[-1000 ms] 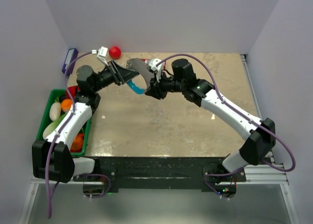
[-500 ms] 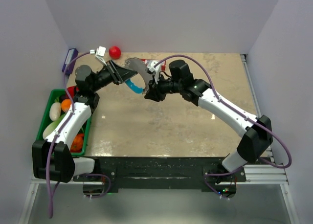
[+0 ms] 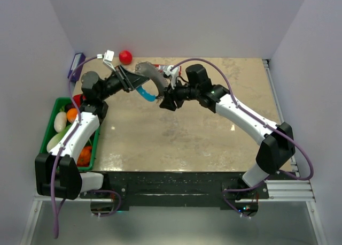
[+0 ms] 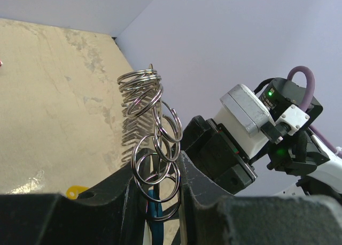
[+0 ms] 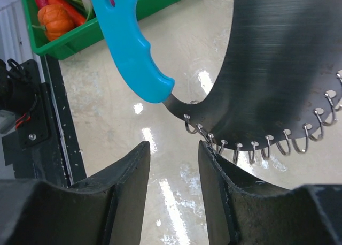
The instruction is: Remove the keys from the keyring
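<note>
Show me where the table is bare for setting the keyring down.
Bare: the wide table stretch between the right arm and the near edge, plus the far right corner. Crowded: far middle, where the left end effector and right end effector meet at the keyring, near the red ball and green bin.

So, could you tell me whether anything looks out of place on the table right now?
One thing: a small yellow key is falling toward the table, apart from the keyring that the left gripper holds off the surface. The rings in view carry nothing. The right gripper has open, empty jaws close by.
</note>
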### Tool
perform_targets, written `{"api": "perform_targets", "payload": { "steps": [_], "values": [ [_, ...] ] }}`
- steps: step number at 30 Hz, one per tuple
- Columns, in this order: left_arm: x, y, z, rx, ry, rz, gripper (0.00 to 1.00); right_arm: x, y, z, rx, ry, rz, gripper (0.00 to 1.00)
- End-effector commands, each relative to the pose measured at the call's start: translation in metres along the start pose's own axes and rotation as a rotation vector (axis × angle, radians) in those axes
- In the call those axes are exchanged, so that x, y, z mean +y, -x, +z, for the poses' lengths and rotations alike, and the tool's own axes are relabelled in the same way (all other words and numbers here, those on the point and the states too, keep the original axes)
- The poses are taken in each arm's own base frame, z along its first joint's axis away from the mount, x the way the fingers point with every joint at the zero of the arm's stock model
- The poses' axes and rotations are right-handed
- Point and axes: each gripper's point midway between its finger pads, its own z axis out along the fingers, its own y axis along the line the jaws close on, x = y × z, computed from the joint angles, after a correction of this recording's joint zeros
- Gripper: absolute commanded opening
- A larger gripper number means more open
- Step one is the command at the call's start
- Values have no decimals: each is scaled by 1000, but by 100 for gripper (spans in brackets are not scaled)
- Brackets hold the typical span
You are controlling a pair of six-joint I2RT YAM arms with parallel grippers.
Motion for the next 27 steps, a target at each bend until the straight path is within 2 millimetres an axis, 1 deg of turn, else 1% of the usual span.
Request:
{"api": "perform_targets", "payload": {
  "steps": [1, 7, 13, 16, 18, 21, 27],
  "values": [
    [-23, 14, -7, -48, -60, 62, 0, 4, 24, -9, -70, 4, -22, 46],
    [-22, 14, -7, -47, -58, 62, 0, 5, 34, -5, -88, 22, -15, 45],
    [-21, 14, -8, -51, -58, 62, 0, 3, 35, -3, -93, 18, -11, 43],
    [-19, 14, -7, -52, -57, 60, 0, 3, 39, -4, -106, 19, -8, 42],
    [-19, 14, -7, -52, -57, 58, 0, 6, 41, -5, -111, 28, -6, 39],
    [-19, 15, -7, -53, -57, 59, 0, 8, 46, -7, -122, 33, -6, 39],
    [-19, 14, -8, -53, -59, 57, 0, 1, 43, 0, -116, 20, 3, 39]
  ]
}}
